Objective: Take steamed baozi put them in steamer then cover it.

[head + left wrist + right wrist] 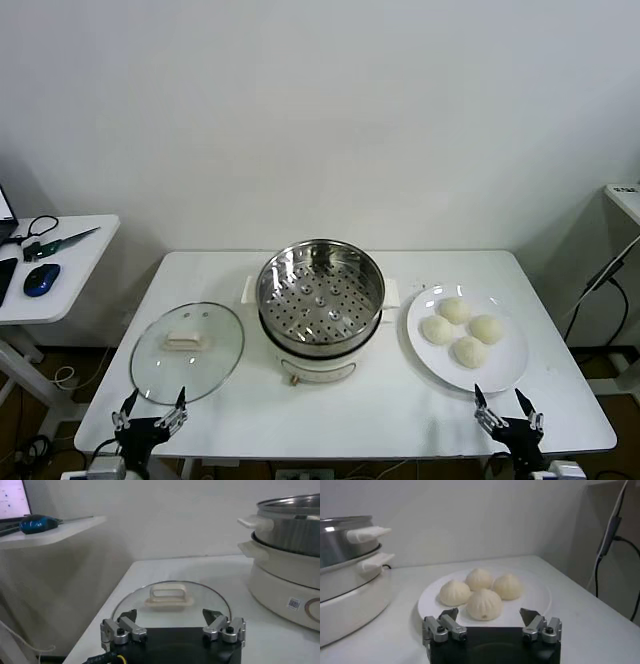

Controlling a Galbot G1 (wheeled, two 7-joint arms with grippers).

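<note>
Several cream-white baozi [461, 329] lie on a flat white plate [505, 372] at the table's right; they also show in the right wrist view [484, 605]. The steel steamer [321, 290] stands uncovered at the table's middle on its cream base, its perforated tray bare; its side shows in the left wrist view [287, 540] and in the right wrist view [345, 542]. The glass cover [187, 351] lies flat at the left, handle up, and shows in the left wrist view [169, 596]. My left gripper [150, 411] is open at the front edge by the cover. My right gripper [508, 409] is open at the front edge by the plate.
A white side table [60, 265] at the far left holds a blue mouse [41, 279] and scissors. Another table's corner [625, 195] and cables [600, 280] are at the right. A white wall stands behind.
</note>
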